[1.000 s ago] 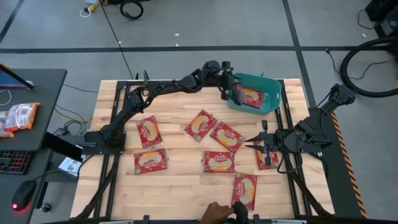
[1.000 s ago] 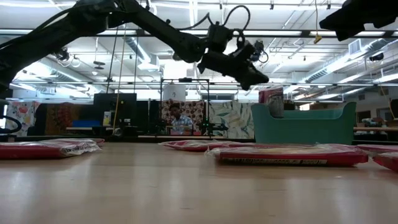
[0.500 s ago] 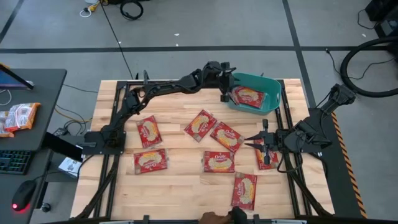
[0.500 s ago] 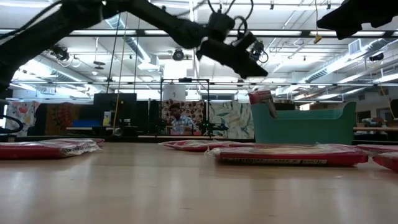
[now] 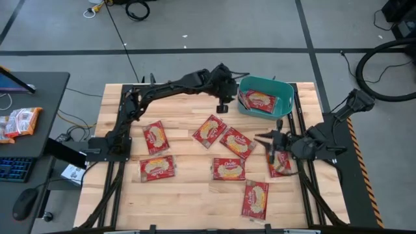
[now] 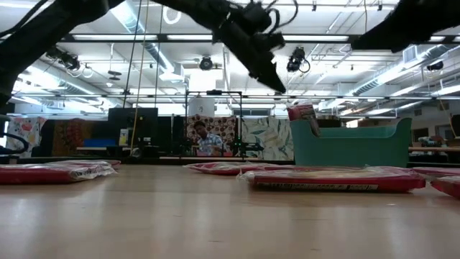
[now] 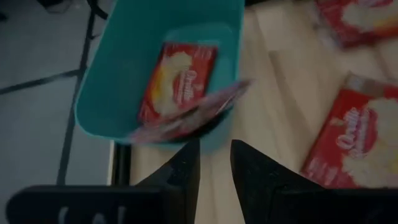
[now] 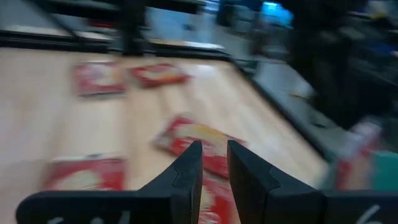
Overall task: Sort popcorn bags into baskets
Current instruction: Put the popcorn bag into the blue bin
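Nine popcorn bags [image 5: 156,136], one teal basket [image 5: 283,86]

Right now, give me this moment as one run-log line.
left hand: empty, beside teal basket | right hand: above table packets | basket: two popcorn bags | table: seven bags

Left gripper [image 5: 223,104] and right gripper [image 5: 269,144] hover empty, fingers narrowly parted.

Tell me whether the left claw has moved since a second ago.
Yes. In the high view the left claw has pulled back from over the teal basket toward the table's left.
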Controlling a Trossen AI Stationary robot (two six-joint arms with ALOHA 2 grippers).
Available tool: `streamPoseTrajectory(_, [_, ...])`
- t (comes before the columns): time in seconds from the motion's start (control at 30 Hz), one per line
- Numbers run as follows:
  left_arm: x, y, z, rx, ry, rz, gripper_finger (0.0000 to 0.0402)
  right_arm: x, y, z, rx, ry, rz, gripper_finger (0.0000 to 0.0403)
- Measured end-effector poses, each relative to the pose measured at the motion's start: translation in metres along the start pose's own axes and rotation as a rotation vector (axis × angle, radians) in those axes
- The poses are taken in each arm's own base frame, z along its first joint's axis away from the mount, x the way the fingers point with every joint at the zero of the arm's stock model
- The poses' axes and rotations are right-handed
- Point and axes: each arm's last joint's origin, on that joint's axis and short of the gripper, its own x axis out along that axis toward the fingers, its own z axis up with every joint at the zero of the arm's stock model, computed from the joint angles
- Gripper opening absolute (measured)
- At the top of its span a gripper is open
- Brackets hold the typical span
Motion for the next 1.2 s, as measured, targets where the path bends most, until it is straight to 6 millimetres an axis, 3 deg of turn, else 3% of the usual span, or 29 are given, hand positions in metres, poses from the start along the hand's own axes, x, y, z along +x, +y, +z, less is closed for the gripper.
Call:
streamPoseTrajectory(0.2, [-0.05,-0.033,0.034,0.059,-0.012,0.057,0.0076,0.029,-0.003,-0.006,0.026,0.059,-0.178,0.008])
streamPoseTrajectory(0.4, [-0.089,-0.066,0.043,0.077,-0.008,0.133,0.0048,0.053,-0.007,-0.013,-0.034,0.118,-0.275,0.0081])
streamPoseTrajectory(0.57, [-0.091,-0.09,0.013,0.052,0.078,0.156,0.0044,0.069,-0.016,-0.018,-0.106,0.172,-0.351,0.0106])
streamPoseTrajectory(0.8, [-0.104,-0.112,-0.026,-0.002,0.038,0.196,0.0043,0.087,-0.038,-0.018,-0.09,0.196,-0.454,0.0187])
streamPoseTrajectory(0.93, [-0.117,-0.121,-0.044,-0.032,-0.02,0.218,0.0043,0.1,-0.051,-0.019,-0.066,0.215,-0.42,0.0224])
streamPoseTrajectory(1.2, [-0.143,-0.132,-0.082,-0.129,-0.122,0.252,0.0043,0.12,-0.074,-0.022,-0.072,0.215,-0.5,0.0232])
